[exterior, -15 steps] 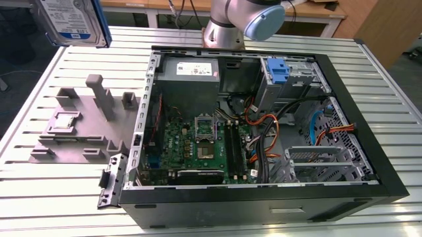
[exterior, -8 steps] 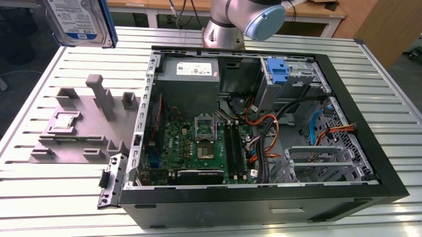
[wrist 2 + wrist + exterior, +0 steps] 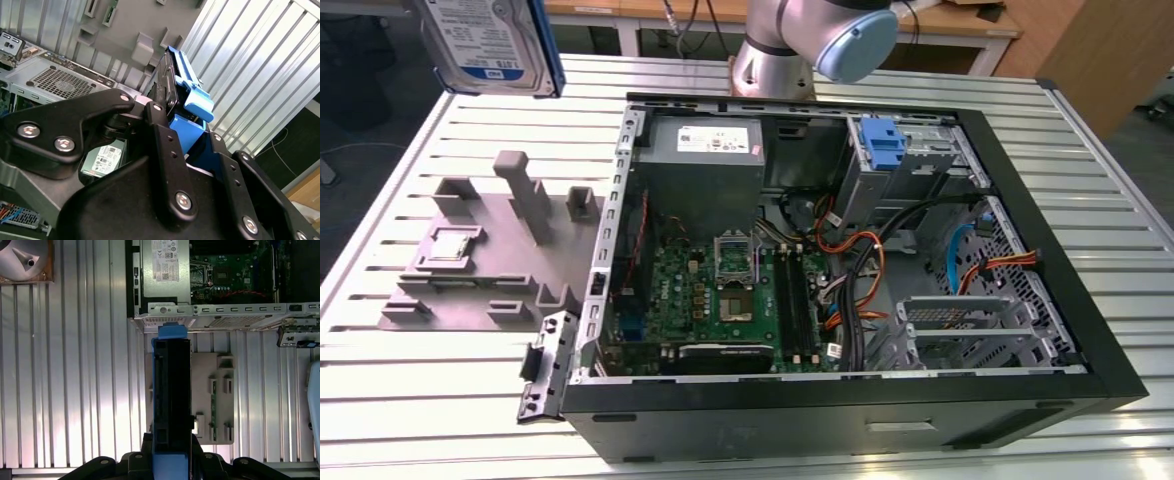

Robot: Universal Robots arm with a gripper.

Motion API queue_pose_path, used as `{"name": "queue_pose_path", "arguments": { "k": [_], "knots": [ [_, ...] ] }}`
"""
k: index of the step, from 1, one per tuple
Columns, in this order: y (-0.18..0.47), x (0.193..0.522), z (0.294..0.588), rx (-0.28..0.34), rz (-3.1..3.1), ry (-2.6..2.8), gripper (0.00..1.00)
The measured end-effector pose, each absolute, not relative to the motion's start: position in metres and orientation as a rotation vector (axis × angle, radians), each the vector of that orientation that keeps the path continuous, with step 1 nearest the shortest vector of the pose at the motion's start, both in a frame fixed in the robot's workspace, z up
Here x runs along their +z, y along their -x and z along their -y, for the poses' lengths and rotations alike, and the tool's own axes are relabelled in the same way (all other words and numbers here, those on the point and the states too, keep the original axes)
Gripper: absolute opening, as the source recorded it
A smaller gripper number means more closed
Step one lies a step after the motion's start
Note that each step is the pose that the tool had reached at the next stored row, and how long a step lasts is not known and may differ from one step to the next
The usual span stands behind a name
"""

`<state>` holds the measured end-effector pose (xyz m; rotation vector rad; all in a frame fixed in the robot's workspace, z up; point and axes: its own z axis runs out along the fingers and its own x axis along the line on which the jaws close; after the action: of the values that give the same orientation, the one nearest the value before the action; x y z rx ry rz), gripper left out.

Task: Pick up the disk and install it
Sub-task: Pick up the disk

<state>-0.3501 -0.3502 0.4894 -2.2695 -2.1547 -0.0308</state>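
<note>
The disk (image 3: 487,40) hangs high above the table's far corner on the exterior view's left, its white-and-blue label facing the camera and its blue bracket along the edge. In both wrist views my gripper (image 3: 182,125) is shut on the disk (image 3: 171,85), the black fingers (image 3: 159,125) clamping its sides by the blue bracket (image 3: 192,97). The first wrist view has the disk (image 3: 171,390) edge-on, held in the gripper (image 3: 171,460) above the slatted table, beside the open computer case (image 3: 215,315).
The open computer case (image 3: 854,250) lies on the slatted metal table (image 3: 427,400), with the power-supply box (image 3: 707,145) and a silver cage with a blue latch (image 3: 887,145) at its far end. A grey fixture plate (image 3: 494,250) sits on the exterior view's left.
</note>
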Motion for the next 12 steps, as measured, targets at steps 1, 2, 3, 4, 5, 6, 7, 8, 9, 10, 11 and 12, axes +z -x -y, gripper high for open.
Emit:
{"name": "queue_pose_path", "arguments": {
  "k": [1,2,3,4,5,6,7,8,9,10,11,12],
  "knots": [
    [0.3490,0.4894,0.3503,-0.031,2.155,2.269,0.37],
    [0.3480,0.4893,0.3502,-0.031,2.155,2.270,0.37],
    [0.3472,0.4893,0.3503,-0.031,2.155,2.269,0.37],
    [0.3463,0.4893,0.3503,-0.031,2.155,2.270,0.37],
    [0.3455,0.4893,0.3502,-0.031,2.155,2.270,0.37],
    [0.3448,0.4893,0.3502,-0.031,2.155,2.270,0.37],
    [0.3441,0.4893,0.3502,-0.031,2.155,2.269,0.37],
    [0.3433,0.4893,0.3502,-0.031,2.155,2.270,0.37],
    [0.3426,0.4892,0.3502,-0.031,2.155,2.270,0.37],
    [0.3420,0.4892,0.3502,-0.031,2.155,2.269,0.37],
    [0.3413,0.4893,0.3502,-0.031,2.155,2.270,0.37],
    [0.3407,0.4893,0.3502,-0.031,2.155,2.270,0.37]
  ]
}}
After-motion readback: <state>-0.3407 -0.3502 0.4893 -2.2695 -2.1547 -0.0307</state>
